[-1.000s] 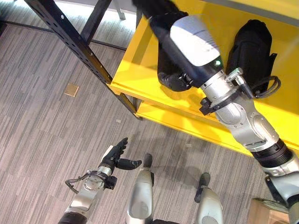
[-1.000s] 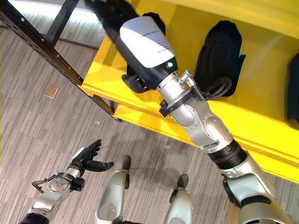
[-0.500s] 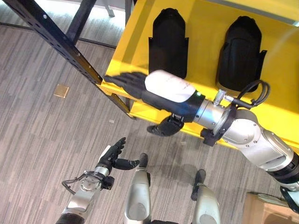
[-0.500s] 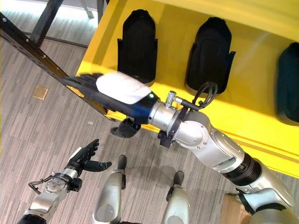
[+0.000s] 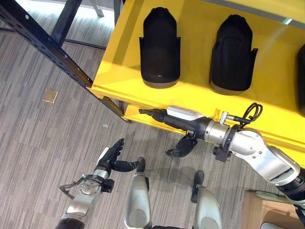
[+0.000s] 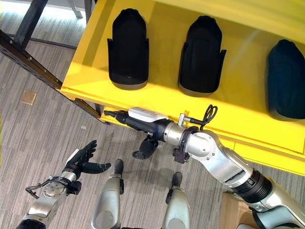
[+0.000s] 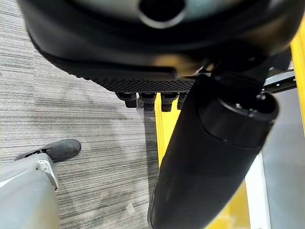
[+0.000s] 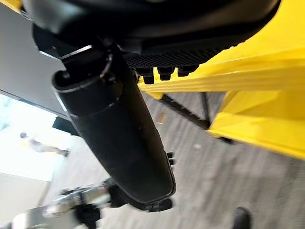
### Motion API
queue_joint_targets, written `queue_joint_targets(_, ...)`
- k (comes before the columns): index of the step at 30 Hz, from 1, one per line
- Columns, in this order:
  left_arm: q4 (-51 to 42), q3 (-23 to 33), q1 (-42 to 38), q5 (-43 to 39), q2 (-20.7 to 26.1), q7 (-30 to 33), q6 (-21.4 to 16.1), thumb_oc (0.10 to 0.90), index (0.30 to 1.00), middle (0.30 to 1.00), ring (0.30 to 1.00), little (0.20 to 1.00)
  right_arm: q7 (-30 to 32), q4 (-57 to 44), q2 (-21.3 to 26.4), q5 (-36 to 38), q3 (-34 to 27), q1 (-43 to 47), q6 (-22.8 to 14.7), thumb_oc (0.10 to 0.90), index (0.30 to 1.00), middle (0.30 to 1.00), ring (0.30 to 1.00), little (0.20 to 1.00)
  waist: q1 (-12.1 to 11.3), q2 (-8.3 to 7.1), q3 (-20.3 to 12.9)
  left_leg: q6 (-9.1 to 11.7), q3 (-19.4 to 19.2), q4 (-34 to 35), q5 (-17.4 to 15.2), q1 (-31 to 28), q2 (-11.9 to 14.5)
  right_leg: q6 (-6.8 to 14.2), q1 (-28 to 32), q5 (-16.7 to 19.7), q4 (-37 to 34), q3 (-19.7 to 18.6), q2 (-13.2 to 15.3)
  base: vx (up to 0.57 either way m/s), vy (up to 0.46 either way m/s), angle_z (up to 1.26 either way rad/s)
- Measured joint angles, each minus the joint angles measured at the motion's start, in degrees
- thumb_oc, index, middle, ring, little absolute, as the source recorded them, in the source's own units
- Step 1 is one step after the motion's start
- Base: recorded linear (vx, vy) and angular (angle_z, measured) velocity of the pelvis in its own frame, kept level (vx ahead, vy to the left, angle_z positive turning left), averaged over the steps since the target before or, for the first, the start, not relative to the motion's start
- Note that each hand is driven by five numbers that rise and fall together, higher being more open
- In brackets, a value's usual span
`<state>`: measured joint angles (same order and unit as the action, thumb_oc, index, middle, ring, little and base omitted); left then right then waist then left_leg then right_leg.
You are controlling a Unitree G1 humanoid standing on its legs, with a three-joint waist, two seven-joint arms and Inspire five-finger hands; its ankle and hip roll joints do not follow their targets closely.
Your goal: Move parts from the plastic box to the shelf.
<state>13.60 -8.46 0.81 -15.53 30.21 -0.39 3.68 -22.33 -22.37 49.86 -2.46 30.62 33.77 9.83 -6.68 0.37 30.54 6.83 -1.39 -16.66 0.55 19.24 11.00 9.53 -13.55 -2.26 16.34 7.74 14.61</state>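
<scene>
Yellow shelf [image 5: 119, 71] carries three black parts [image 6: 127, 47], none in either hand. My left hand [image 5: 108, 158] hangs low, fingers relaxed and apart; my right hand [image 5: 176, 120] sits below the shelf edge, fingers straight together. I judge I'm between placements; next my right hand goes to the near end of the left black part.

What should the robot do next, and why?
Probably move the right hand to the left black part on the yellow shelf to push it into place. Both hands are open and hold nothing; the left hand hangs low over the floor, and black parts already lie on the shelf.
</scene>
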Motion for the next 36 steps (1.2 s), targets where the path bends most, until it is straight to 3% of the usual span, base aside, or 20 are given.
queue_joint_targets(4, 0.0, 0.0, 0.1, 0.0, 0.1, 0.0, 0.0, 0.900, 1.000, 1.000, 1.000, 1.000, 2.5, 5.1, 0.0, -4.2, -0.2, 0.2, -1.5, 0.900, 1.000, 1.000, 1.000, 1.000, -0.6, 0.00, 0.0, 0.0, 0.1, 0.1, 0.0, 0.2, 0.0, 0.0, 0.0, 0.0, -0.2, 0.2, 0.0, 0.00, 0.000, 0.00)
queue_joint_targets(10, 0.0, 0.0, 0.0, 0.0, 0.2, -0.2, 0.0, 0.900, 1.000, 1.000, 1.000, 1.000, 4.4, 5.2, -0.2, -6.5, -0.2, 1.7, -2.2, 0.900, 1.000, 1.000, 1.000, 1.000, -1.3, 0.01, 0.0, 0.0, 0.1, 0.1, 0.0, 0.3, -0.1, 0.0, 0.0, 0.0, -0.3, 0.3, 0.0, 0.01, -0.002, 0.00)
queue_joint_targets(18, -0.1, 0.0, 0.1, 0.1, 0.4, -0.5, 0.1, 0.900, 1.000, 1.000, 1.000, 1.000, 7.4, 6.4, -4.0, -6.5, -0.2, 4.8, -1.7, 0.900, 1.000, 1.000, 1.000, 1.000, -2.0, 0.04, 0.0, 0.1, 0.2, 0.0, 0.0, 0.2, -0.1, 0.0, 0.1, 0.0, -0.2, 0.3, 0.1, 0.02, -0.005, 0.00)
queue_joint_targets(30, -0.2, 0.0, 0.0, 0.2, 0.4, -1.8, 0.9, 0.900, 1.000, 1.000, 1.000, 1.000, 8.2, 13.8, -6.6, -10.9, -0.1, 5.2, 4.3, 0.900, 1.000, 1.000, 1.000, 1.000, -3.1, 0.23, 0.0, 0.1, 0.3, 0.0, 0.1, 0.2, -0.2, 0.0, 0.1, 0.0, -0.1, 0.4, 0.2, 0.00, 0.000, 0.00)
queue_joint_targets(36, -0.2, 0.0, 0.1, 0.2, 0.4, -2.7, 1.2, 0.900, 1.000, 1.000, 1.000, 1.000, 8.1, 13.9, -6.6, -11.0, 0.1, 5.5, 4.5, 0.900, 1.000, 1.000, 1.000, 1.000, -3.2, 0.44, 0.0, 0.1, 0.4, 0.0, 0.1, 0.2, -0.2, 0.0, 0.1, 0.0, 0.0, 0.4, 0.2, 0.00, 0.000, 0.00)
